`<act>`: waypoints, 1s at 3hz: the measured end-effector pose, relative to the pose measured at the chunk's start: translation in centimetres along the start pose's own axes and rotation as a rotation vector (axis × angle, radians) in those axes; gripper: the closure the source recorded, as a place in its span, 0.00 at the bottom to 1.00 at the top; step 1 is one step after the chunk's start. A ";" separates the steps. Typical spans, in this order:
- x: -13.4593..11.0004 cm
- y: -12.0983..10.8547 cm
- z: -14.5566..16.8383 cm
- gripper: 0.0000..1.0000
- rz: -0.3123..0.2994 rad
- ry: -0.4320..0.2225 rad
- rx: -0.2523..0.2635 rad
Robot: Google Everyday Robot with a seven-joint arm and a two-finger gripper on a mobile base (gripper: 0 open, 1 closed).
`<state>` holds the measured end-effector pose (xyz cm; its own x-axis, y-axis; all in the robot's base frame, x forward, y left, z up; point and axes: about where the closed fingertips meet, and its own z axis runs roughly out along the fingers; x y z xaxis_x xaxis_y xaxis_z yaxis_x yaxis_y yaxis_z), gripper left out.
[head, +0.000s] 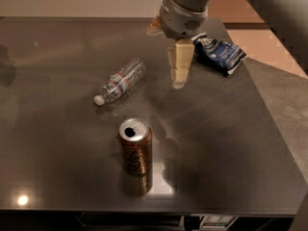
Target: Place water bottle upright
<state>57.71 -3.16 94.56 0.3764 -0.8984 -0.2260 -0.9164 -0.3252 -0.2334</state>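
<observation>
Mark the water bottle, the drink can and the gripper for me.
water bottle [119, 83]: camera view, on its label band; bottle lying on its side.
drink can [136, 154]: camera view, on its brown side wall.
gripper [178, 80]: camera view, at its tip, above the table [231, 129], right of the bottle.

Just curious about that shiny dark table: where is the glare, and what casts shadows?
Camera view: a small glare spot by the front edge of the table, a paler patch beside the base of the can, and a dark shadow spreading to its right. The gripper hangs right of the lying water bottle.
</observation>
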 end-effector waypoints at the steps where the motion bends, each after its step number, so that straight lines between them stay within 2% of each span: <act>1: -1.8 -1.5 2.2 0.00 -0.075 -0.012 -0.027; 2: -3.7 -3.0 3.6 0.00 -0.148 -0.033 -0.032; 3: -5.3 -4.0 5.2 0.00 -0.248 -0.021 -0.057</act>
<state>60.11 4.48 91.79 0.5929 -0.7829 -0.1887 -0.8017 -0.5517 -0.2302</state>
